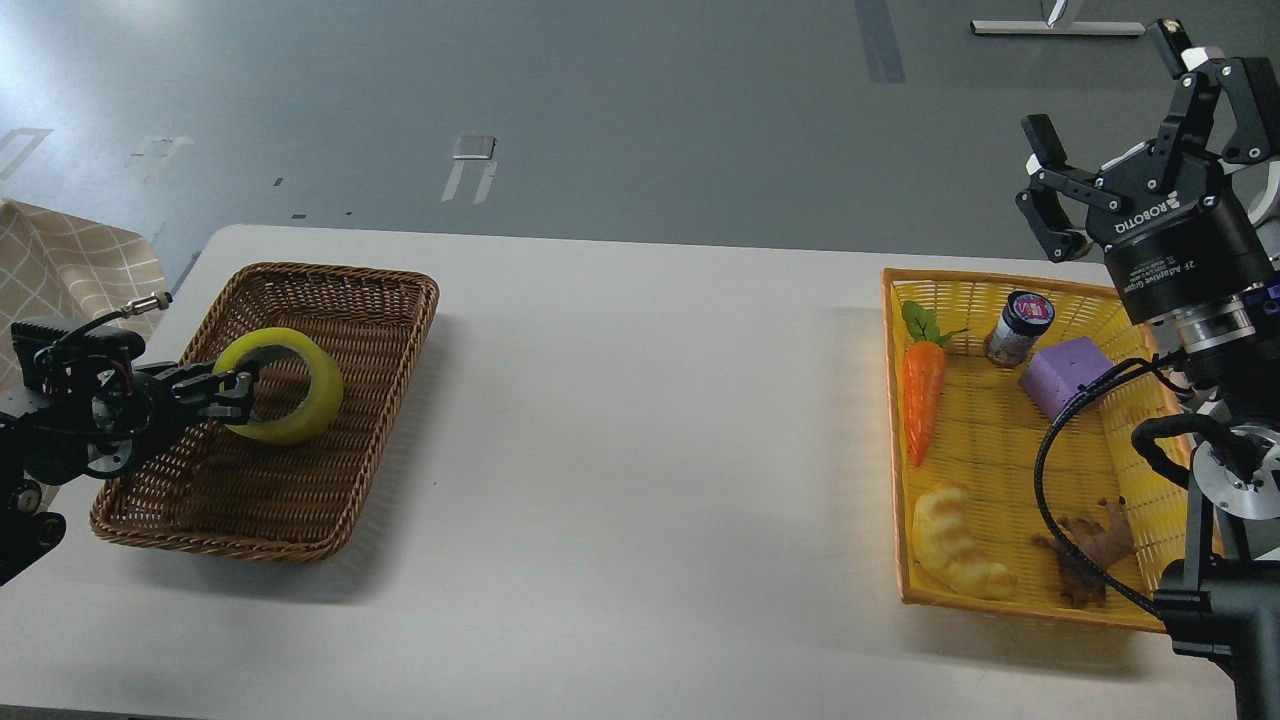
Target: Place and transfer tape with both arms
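Observation:
The yellow tape roll (300, 395) lies tilted inside the brown wicker basket (340, 290) at the left of the table. My left gripper (238, 392) reaches in from the left, its fingers opening around the roll's near wall, one finger inside the core. My right gripper (1110, 105) is open and empty, raised above the far right corner of the table, over the yellow basket's (905, 440) back edge.
The yellow basket holds a toy carrot (923, 395), a small jar (1018, 328), a purple block (1068, 375), a pale yellow croissant toy (958, 545) and a brown toy (1090, 555). A patterned cloth (60, 275) lies at the far left. The white table (650, 430) spans between baskets.

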Robot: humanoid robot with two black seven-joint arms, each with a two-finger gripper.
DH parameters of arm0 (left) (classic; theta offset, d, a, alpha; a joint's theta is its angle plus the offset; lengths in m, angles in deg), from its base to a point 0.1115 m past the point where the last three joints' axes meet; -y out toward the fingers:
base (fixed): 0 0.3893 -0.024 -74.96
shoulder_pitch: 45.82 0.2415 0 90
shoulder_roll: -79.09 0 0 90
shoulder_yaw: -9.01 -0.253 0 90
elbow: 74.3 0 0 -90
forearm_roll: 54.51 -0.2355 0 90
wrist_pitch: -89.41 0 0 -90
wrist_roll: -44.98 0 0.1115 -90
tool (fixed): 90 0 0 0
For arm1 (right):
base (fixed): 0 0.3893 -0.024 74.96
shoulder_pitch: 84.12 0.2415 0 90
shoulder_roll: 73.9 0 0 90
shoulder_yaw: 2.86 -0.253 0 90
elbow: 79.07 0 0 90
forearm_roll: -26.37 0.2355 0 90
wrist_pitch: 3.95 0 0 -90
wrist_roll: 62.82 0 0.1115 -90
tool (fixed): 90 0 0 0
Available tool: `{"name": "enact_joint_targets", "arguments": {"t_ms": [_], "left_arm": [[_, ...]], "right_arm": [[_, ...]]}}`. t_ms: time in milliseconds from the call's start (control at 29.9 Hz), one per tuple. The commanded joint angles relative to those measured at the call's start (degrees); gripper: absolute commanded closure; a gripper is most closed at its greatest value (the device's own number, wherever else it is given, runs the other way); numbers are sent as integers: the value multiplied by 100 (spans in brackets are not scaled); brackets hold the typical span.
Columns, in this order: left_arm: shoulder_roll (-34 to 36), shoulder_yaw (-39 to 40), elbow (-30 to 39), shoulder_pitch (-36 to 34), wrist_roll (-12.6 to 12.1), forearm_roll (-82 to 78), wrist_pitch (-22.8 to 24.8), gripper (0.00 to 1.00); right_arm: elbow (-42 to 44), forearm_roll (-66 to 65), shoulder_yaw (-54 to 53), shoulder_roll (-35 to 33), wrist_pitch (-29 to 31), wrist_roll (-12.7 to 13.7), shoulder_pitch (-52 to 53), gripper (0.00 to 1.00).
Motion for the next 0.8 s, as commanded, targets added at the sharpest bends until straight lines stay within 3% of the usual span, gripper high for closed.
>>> {"name": "enact_joint_targets", "arguments": {"t_ms": [0, 167, 401, 468, 501, 602, 769], "left_arm": [[-48, 1, -322, 7, 193, -14, -134, 13], [-21, 1, -480, -2, 263, 3, -275, 4], [-12, 149, -463, -124, 719, 152, -687, 2], [101, 246, -236, -212, 1009, 748, -776, 2], [285, 386, 192, -265, 1271, 1420, -741, 2], [733, 658, 1045, -326, 1616, 3272, -645, 2], [779, 765, 1664, -1038, 1669, 5302, -513, 2]], "right_arm": [[-15, 0, -1, 0, 0, 0, -27, 0], [-15, 0, -1, 0, 0, 0, -45, 0], [-50, 9, 8, 18, 0, 0, -106, 0], [-50, 9, 17, 18, 0, 0, -106, 0], [-50, 9, 17, 18, 0, 0, -98, 0], [-50, 9, 17, 18, 0, 0, -89, 0], [-58, 9, 34, 18, 0, 0, -62, 0]]}}
